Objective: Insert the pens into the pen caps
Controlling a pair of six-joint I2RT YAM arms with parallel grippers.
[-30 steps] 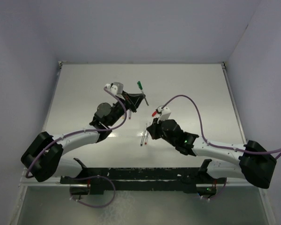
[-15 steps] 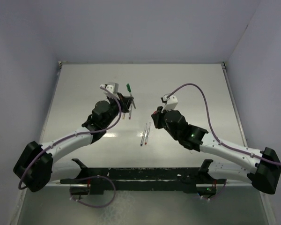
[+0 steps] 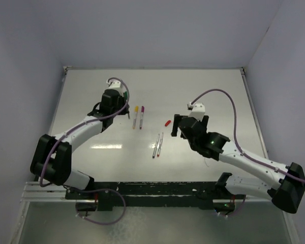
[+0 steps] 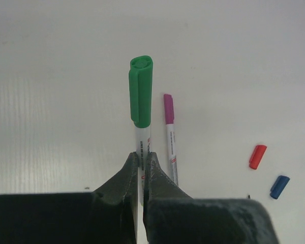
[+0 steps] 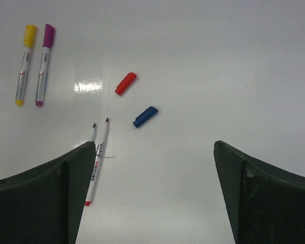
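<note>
No legible text recorded: small dark and red print runs along the barrels of the green-capped pen (image 4: 142,140), purple-capped pen (image 4: 171,148) and yellow-capped pen (image 5: 23,71), all too small to read.

light: bright, even, from overhead. worktop (image 3: 218,91): glossy white, with streaky glare patches near its middle in the top view and one small glare spot in the right wrist view. shadows: soft, short, faint. right pincer (image 5: 153,147): dark, underlit, slightly soft at close range. walls (image 3: 157,30): dull lilac cast.
</note>
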